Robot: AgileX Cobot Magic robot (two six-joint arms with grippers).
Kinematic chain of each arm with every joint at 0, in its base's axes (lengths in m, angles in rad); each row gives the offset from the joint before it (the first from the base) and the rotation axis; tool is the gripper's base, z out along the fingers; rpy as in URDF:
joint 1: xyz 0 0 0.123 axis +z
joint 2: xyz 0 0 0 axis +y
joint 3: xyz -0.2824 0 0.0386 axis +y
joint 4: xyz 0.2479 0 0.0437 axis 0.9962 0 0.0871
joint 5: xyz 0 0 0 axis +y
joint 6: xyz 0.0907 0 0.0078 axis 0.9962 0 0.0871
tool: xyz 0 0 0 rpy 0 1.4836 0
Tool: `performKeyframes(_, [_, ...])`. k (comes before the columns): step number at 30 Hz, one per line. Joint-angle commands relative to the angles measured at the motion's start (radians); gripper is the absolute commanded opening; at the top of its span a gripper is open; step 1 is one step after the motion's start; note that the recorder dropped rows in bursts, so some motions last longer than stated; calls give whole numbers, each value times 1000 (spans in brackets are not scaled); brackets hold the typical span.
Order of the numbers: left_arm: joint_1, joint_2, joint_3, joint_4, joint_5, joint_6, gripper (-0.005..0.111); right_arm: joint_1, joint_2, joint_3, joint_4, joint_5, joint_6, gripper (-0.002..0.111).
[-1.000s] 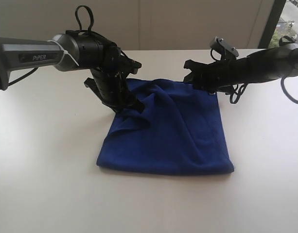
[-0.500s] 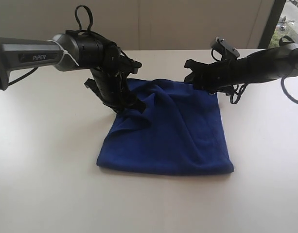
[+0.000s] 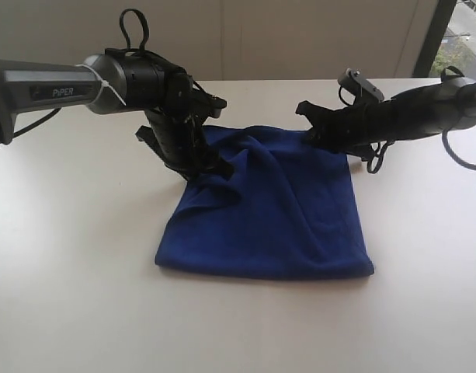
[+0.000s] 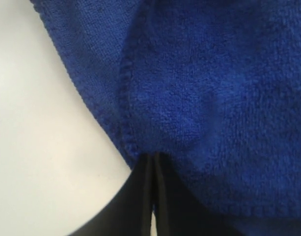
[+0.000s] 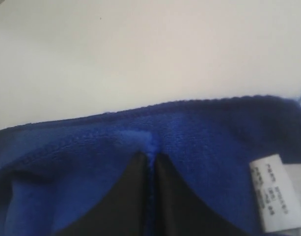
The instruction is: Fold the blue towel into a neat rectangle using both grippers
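The blue towel (image 3: 272, 210) lies folded over on the white table, its near edge flat and its far part rumpled. My left gripper (image 3: 209, 165) holds the towel's far left corner, jaws shut on the hemmed cloth (image 4: 189, 98). My right gripper (image 3: 314, 134) sits at the far right corner, jaws closed with a pinch of blue towel (image 5: 91, 162) between them. A small white label (image 5: 274, 191) shows beside the right fingers (image 5: 175, 196). Left gripper tips (image 4: 154, 156) press together on the fabric.
The white table (image 3: 74, 256) spreads around the towel on all sides. A pale wall runs behind the table's far edge. A dark window frame (image 3: 432, 39) stands at the back right.
My right gripper has dropped onto the far right corner and closed on the towel. The left gripper has kept its grip and place.
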Motion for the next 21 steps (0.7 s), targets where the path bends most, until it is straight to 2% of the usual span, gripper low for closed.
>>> performKeyframes(1, [-2,2,5,2,-15,-7,0,-12,-35,2,-16,-53,-58,0])
performKeyframes(9, [-2,-95,2,127,-39,-9,0,-23,-136,22,-165,-11,-140,0])
performKeyframes(15, [-2,-189,10,153,42,-11,0,-23,-297,146,-268,-3,-140,0])
performKeyframes(21, [-2,-326,170,153,33,-11,0,-23,-510,322,-283,5,-196,0])
